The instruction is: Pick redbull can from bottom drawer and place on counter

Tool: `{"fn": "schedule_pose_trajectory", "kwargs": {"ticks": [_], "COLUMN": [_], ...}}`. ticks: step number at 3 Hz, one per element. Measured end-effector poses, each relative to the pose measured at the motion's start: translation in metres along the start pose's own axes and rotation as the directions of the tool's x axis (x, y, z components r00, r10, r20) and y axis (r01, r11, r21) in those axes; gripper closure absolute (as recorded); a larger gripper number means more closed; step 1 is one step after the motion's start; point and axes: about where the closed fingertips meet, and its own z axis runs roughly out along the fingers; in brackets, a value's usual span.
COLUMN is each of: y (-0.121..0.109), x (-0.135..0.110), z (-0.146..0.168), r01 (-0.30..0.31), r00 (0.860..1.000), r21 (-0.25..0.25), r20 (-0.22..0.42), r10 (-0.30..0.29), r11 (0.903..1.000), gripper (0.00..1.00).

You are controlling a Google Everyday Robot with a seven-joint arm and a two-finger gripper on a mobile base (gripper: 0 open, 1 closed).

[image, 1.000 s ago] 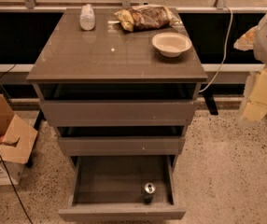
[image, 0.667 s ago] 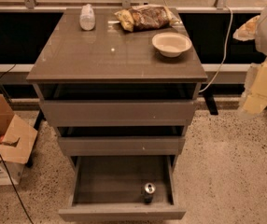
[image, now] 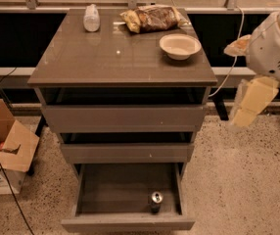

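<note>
Leftmost, an open cardboard box (image: 10, 148) lies on the speckled floor. On the counter (image: 105, 60) stand, along the back edge, a white bottle (image: 91, 17) and a crumpled snack bag (image: 152, 18), with a pale bowl (image: 179, 46) near the right edge. Below, the bottom drawer (image: 128, 223) is pulled out; the redbull can (image: 156, 201) stands upright inside, near its front wall, right of centre. Rightmost, the gripper (image: 250, 104) hangs beside the cabinet above counter height, well apart from the can; whether it is open or closed cannot be told.
</note>
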Motion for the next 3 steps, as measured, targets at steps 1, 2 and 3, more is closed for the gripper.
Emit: {"fn": "schedule_pose_trajectory", "kwargs": {"ticks": [1,2,3], "y": [0.005,0.012,0.014], "x": [0.013,0.025,0.043], "z": [0.046,0.079,0.134], "r01": [-0.038,-0.073,-0.098], "r00": [0.998,0.995,0.993], "r21": [-0.035,-0.035,-0.100], "r20": [0.039,0.060,0.053], "r10": [0.040,0.075,0.103], "r11": [0.9986,0.9967,0.9901], "gripper": [0.00,0.00,0.00]}}
